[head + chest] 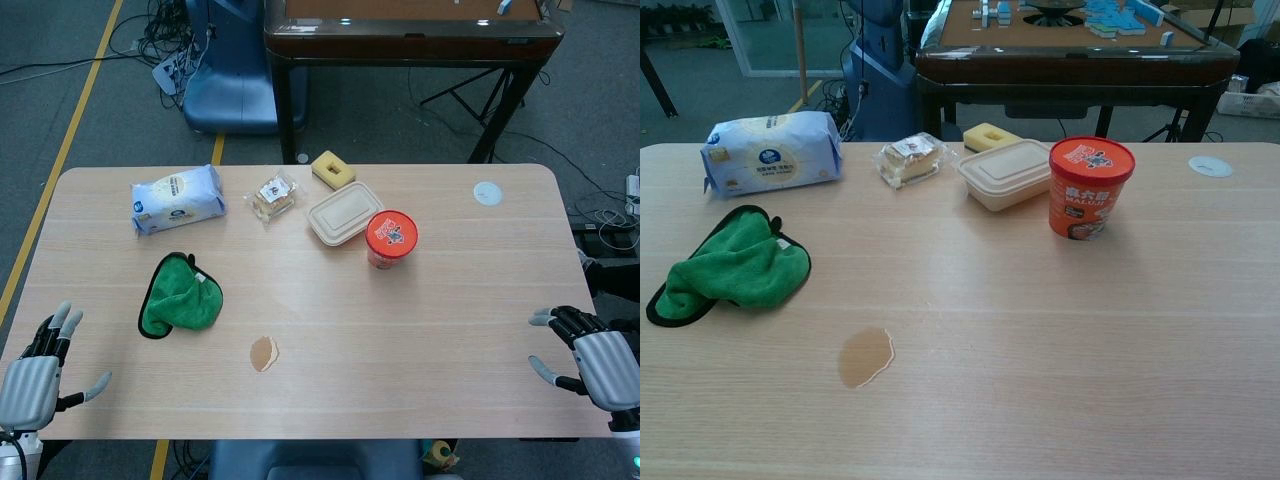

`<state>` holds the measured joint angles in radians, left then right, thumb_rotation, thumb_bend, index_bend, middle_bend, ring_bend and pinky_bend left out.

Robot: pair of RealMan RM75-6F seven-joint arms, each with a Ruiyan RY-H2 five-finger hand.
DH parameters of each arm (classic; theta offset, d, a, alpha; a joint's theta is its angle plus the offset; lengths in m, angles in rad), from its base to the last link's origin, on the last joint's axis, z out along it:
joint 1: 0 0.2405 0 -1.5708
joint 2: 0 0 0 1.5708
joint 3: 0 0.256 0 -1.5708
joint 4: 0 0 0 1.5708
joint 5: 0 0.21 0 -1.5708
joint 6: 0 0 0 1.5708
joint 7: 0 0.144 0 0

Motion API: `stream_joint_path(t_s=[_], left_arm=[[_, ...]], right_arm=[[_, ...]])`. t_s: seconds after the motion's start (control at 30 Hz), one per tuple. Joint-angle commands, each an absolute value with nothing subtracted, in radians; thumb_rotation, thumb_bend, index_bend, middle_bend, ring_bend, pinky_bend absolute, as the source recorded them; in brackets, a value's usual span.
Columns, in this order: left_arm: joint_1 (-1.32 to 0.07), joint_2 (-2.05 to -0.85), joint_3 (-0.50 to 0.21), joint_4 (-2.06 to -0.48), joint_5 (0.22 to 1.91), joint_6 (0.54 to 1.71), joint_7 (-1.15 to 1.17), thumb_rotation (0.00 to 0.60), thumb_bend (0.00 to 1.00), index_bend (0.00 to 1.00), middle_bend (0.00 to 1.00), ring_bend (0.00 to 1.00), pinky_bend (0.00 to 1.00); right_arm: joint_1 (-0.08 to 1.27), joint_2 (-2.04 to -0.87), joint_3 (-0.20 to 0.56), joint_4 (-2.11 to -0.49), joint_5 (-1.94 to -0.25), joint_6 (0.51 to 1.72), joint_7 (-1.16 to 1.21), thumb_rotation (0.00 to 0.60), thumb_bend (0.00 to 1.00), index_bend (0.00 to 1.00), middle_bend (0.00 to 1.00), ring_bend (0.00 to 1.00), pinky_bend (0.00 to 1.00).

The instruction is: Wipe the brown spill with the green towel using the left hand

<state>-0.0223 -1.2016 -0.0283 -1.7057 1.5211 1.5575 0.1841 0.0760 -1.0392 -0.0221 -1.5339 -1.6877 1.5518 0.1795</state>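
Right now the left hand sits at the near left corner of the bench, holding nothing, its fingers apart and pointing away from the robot. Only the head view shows it; the chest view does not reach the hands.

The green towel lies ahead of this hand and a little toward the middle of the bench, bunched into a loose heap with a black edge. No part of the hand touches it; a stretch of bare wood lies between them. The heap's longer side seems to run from its near-left end up to its far-right end, so the near-left end is the part closest to the fingers.

The brown spill sits further inward from the hand than the towel and a bit nearer the robot's edge. Towel and spill are near each other but apart, with the spill off the towel's near-right side.

The right hand rests at the opposite near corner, also released and holding nothing, well apart from both towel and spill. The left hand is plainly the nearer one.

As a judgement, the coming move turns on reaching forward and slightly inward to the towel, then dragging it inward and back toward the robot to cover the spill.
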Motion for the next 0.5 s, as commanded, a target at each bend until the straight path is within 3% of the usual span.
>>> stream_joint_path(t_s=[0.03, 0.27, 0.5], left_arm=[[-0.03, -1.199, -0.031, -1.701, 1.521, 1.547, 0.182, 0.6, 0.15, 0.08, 0.02, 0.06, 0.3], [-0.089, -1.176, -0.058, -1.698, 1.508, 1.47, 0.145, 0.6, 0.15, 0.08, 0.02, 0.06, 0.3], [-0.219, -1.159, -0.1, -1.688, 1.495, 1.303, 0.141, 0.6, 0.15, 0.08, 0.02, 0.06, 0.29]], right_arm=[[0.076, -1.038, -0.022, -1.535, -1.688, 1.551, 0.179, 0.6, 0.33, 0.34, 0.32, 0.25, 0.32], [0.077, -1.026, -0.016, -1.548, -1.692, 1.561, 0.168, 0.6, 0.33, 0.34, 0.32, 0.25, 0.32], [0.072, -0.992, 0.0, -1.59, -1.684, 1.582, 0.132, 0.6, 0.33, 0.34, 0.32, 0.25, 0.32]])
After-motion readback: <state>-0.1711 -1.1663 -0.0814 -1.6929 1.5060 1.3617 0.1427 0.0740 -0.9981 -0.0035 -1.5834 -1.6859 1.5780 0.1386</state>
